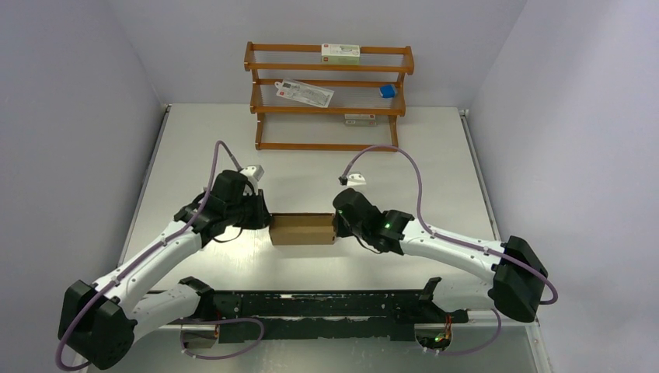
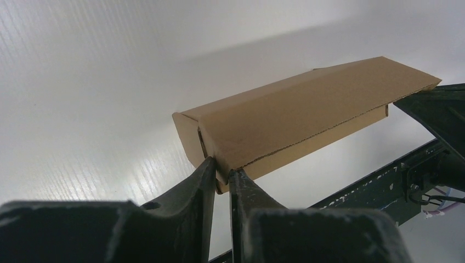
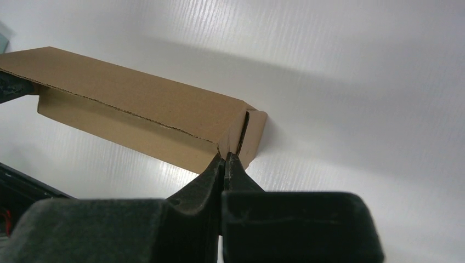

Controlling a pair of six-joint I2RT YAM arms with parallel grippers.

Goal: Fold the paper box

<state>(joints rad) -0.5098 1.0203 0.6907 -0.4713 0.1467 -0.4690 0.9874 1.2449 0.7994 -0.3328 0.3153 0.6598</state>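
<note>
As the paper box (image 1: 301,229) spans left-right, left end effector (image 2: 222,176) and right end effector (image 3: 225,160) pinch its opposite ends.

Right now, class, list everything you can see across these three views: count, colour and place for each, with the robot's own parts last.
paper box: 1, plain brown, mid-table, between the grippers
wooden rack: 1, orange-brown, three shelves, far edge of the table
white carton: 1, red mark, top shelf
flat white pack: 1, middle shelf, left part
blue block: 1, middle shelf, right end
small white item: 1, bottom shelf, too small to identify
table: 1, pale grey
black rail: 1, near edge
purple cables: 2, one per arm
left arm, right arm: white and black
left gripper: black, shut on the box's left end
right gripper: black, shut on its right end
</note>
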